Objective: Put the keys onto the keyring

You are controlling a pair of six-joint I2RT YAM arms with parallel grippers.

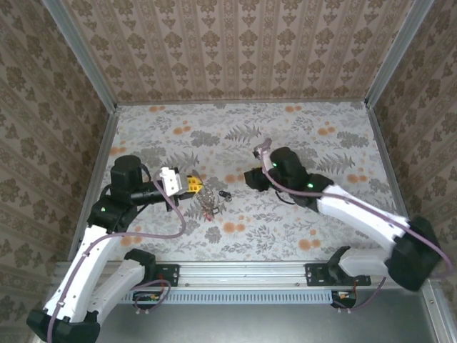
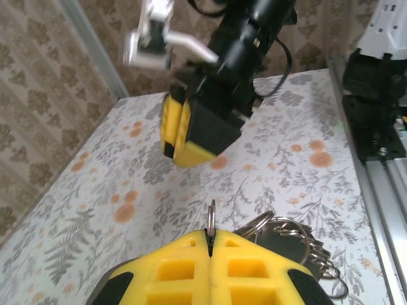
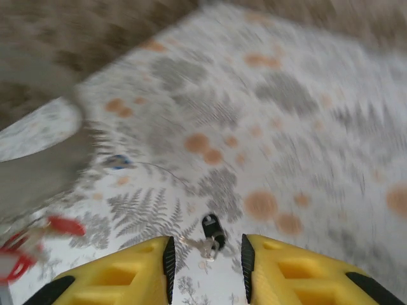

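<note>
Shiny silver metal rings (image 2: 286,232) gleam beside the left tool's (image 2: 210,237) matt yellow plastic fingers (image 2: 254,274); the floral-printed bench (image 2: 95,210) looks matt.

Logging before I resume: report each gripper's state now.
Left gripper: closed, pinching a metal ring.
Right gripper: open over a black key.

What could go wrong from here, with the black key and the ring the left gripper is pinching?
1. The right gripper is open over the small black key, and its wrist view is blurred; closing now would grip only air.
2. The left gripper pinches only the edge of a thin metal ring, which might twist or slip out.
3. The grippers sit close together and may bump.
</note>
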